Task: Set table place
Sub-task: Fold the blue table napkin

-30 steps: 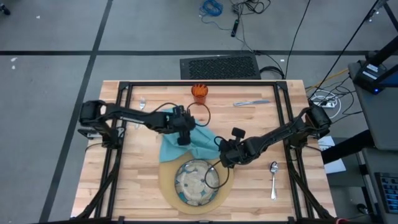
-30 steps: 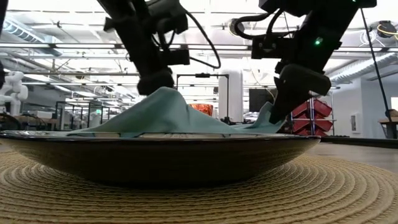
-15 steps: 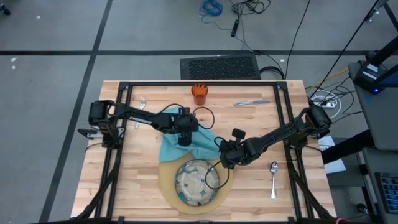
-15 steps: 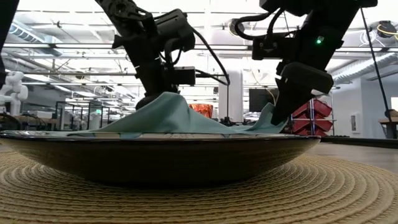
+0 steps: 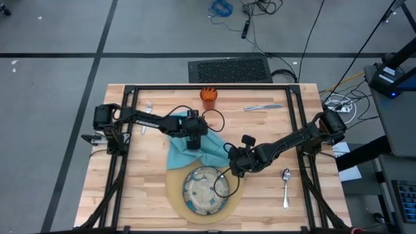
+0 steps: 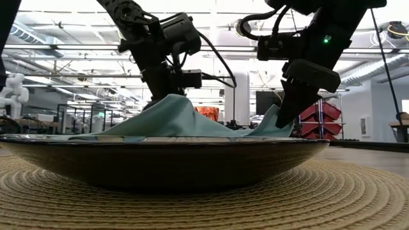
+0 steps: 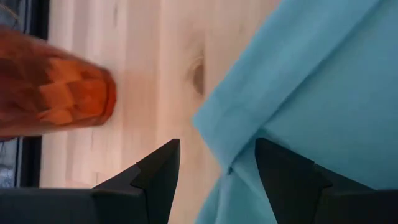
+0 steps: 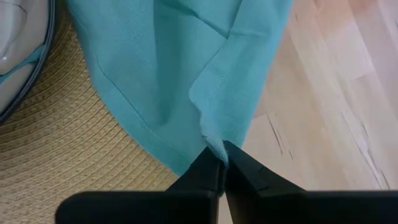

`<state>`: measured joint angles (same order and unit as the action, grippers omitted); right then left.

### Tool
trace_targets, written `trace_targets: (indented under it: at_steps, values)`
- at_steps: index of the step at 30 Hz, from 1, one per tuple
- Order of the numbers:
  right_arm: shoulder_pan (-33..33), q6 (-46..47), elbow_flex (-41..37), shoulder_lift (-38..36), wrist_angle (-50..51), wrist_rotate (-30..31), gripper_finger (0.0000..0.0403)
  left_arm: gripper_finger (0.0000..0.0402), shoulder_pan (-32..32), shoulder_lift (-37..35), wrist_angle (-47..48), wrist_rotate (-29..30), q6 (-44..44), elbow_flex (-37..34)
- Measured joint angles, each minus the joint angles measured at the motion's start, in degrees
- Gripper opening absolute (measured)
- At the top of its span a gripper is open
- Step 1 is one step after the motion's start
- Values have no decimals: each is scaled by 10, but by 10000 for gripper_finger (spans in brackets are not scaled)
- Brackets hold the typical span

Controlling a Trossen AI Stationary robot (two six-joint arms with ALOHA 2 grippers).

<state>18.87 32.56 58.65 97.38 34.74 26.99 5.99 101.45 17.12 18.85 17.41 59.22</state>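
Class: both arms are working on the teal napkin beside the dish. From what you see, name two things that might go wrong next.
1. The right gripper is shut on just the napkin's edge, so the cloth may slip free if pulled.
2. The napkin overlaps the mat, so dragging it could shift the mat and dish.
3. The left gripper is open over a napkin corner with the cup nearby; a swing that way might knock it.
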Motion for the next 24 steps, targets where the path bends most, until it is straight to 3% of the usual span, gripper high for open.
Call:
trace_targets:
  at_steps: [12, 24]
  values:
    - [0, 8, 0, 0, -3, -3, 0, 195, 10, 41, -8, -7, 45, 7]
    - [0, 9, 0, 0, -6, -3, 0, 180, 17, 44, -41, 23, 60, 10]
